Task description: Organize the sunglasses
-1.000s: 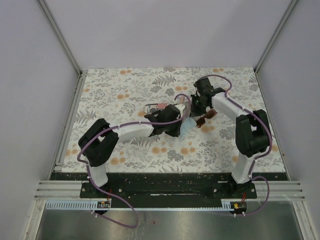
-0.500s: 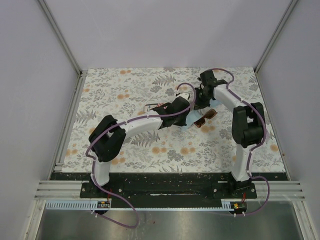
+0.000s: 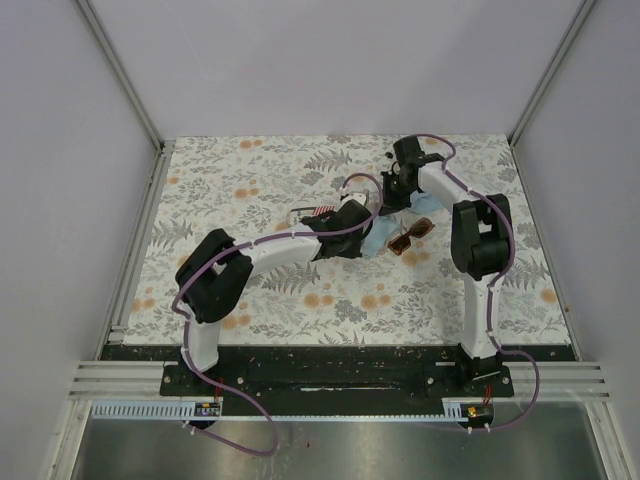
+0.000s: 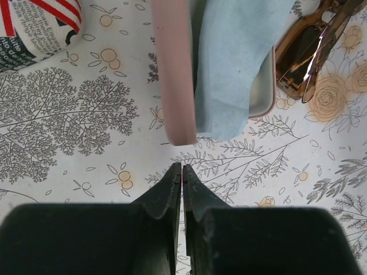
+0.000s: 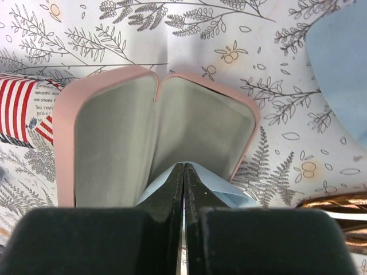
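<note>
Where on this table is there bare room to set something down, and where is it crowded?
Bare floral cloth lies at the back left, between the left rail and the flag-printed case, and along the front between the arms' bases. Crowded: centre back, where the open pink case, blue cloth, reddish-brown sunglasses, left gripper and right gripper meet.

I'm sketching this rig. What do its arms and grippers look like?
Both the left arm and right arm have white links, bulky black joints and a purple cable looped alongside. The left gripper and right gripper have black tapered fingers.
</note>
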`<act>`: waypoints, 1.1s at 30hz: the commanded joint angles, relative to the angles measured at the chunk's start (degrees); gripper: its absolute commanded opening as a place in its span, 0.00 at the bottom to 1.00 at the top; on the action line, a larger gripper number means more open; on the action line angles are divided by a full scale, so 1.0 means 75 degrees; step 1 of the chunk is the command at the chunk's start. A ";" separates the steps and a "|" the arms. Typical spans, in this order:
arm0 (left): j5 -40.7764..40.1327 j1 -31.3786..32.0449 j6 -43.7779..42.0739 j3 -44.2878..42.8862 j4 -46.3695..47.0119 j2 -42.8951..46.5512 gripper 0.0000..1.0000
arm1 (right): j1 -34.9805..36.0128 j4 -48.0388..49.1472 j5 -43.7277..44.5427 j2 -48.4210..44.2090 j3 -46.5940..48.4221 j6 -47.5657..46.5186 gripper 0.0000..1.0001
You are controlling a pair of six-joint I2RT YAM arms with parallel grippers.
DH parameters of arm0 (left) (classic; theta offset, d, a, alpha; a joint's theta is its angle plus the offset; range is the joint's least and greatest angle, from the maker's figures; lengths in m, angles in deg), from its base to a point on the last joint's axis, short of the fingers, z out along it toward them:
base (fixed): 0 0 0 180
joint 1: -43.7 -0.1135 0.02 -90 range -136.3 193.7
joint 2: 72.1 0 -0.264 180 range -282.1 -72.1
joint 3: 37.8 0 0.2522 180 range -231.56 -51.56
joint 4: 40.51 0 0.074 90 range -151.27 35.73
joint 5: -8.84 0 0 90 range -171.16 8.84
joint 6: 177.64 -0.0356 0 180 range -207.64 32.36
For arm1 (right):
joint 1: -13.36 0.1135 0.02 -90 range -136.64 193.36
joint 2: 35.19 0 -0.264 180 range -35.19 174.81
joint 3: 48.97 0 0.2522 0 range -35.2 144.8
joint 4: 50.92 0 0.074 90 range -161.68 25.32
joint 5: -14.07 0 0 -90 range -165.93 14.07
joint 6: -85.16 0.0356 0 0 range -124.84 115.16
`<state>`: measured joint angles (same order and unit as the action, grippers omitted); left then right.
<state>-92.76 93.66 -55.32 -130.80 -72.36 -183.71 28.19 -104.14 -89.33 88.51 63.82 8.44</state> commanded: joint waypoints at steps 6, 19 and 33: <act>-0.0247 -0.0051 0.0133 0.0265 0.0162 0.0936 0.08 | -0.0020 -0.0094 -0.0427 0.0451 0.0952 -0.0142 0.01; 0.0292 -0.0227 0.0145 0.0921 0.0525 0.1346 0.09 | -0.0009 -0.0410 -0.0334 0.1085 0.2183 -0.0235 0.41; 0.0128 -0.0426 0.0121 0.1787 0.0279 0.2892 0.09 | -0.0219 0.0783 0.1704 -0.2017 -0.0882 0.1988 0.53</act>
<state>-91.32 91.08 -54.58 -119.20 -71.25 -167.80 27.80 -104.04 -83.94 85.30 65.61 13.23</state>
